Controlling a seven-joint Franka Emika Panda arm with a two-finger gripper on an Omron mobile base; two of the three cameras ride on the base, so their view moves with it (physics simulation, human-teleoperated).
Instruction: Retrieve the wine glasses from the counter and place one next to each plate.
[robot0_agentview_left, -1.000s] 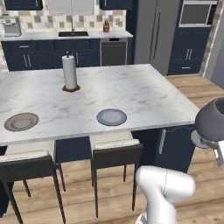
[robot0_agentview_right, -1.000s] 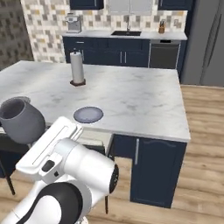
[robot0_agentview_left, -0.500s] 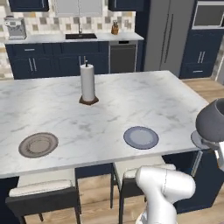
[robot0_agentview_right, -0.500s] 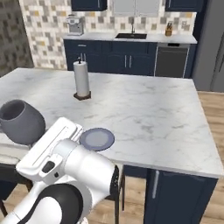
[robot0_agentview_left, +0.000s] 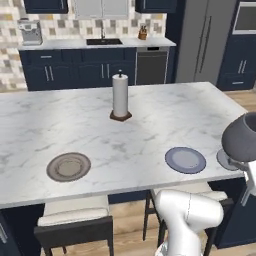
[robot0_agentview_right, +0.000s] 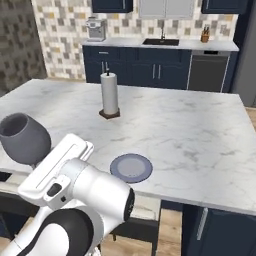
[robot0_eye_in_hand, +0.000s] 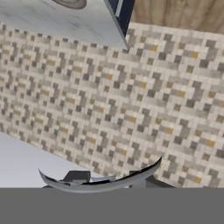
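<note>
Wine glass carried beside the arm, clear of the island surface.
Hand clamped on the glass's stem, foot rim at the fingertips in the hand view; bowl upright, mouth up. Paper towel roll stands mid-island, well behind both plates. Bluish plate lies near the front edge, brownish plate well apart to its left; bare marble lies between them.
</note>
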